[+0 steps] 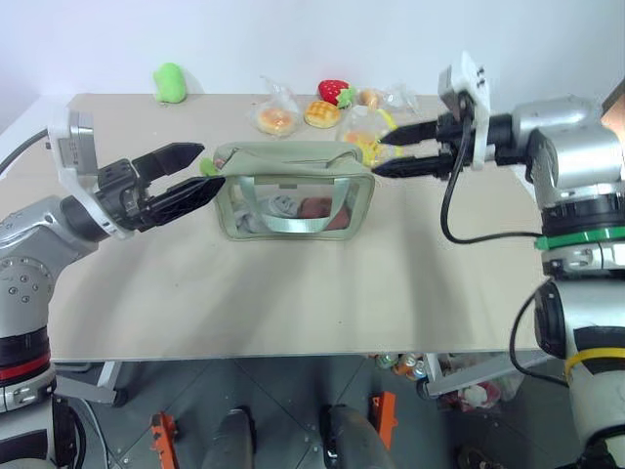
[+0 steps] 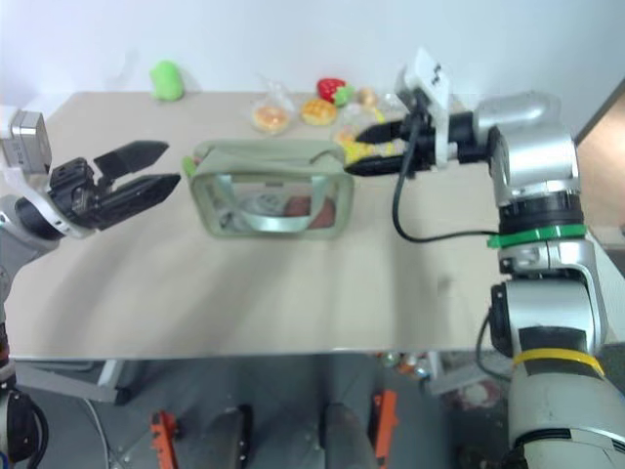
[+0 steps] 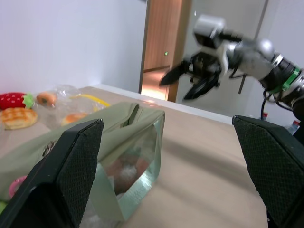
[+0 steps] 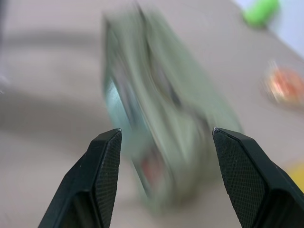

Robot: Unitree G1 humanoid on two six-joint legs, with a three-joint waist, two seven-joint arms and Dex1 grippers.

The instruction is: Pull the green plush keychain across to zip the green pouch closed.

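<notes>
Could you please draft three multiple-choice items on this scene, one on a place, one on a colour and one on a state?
1. Where does the green pouch stand?
A. on the table between the two grippers
B. on the floor
C. inside the right gripper

2. What colour is the plush blob at the table's far edge?
A. red
B. lime green
C. blue

3. How do the two grippers stand?
A. both shut on the pouch
B. left shut, right open
C. both open, holding nothing

Answers:
1. A, the pouch sits on the table with the left gripper at one end and the right gripper by the other.
2. B, it is bright lime green.
3. C, both pairs of fingers are spread with nothing between them.
</notes>
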